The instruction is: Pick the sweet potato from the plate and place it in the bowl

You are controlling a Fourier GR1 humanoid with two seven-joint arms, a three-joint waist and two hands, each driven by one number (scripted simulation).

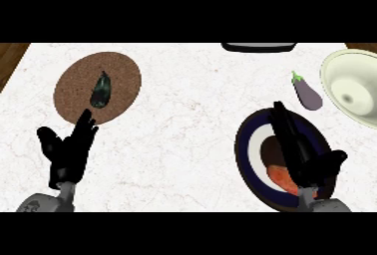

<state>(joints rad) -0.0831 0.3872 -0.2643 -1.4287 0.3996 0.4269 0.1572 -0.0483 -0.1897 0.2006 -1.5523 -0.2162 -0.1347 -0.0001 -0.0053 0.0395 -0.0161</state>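
Sweet potato (281,175) at plate (249,130) near edge

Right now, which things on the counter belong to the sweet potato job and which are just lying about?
Part of the job:
sweet potato
blue-rimmed plate under it
pale bowl at the right edge
right hand, open over the plate

Just lying about:
purple eggplant beside the bowl
dark vegetable on the brown round mat
left hand, resting open
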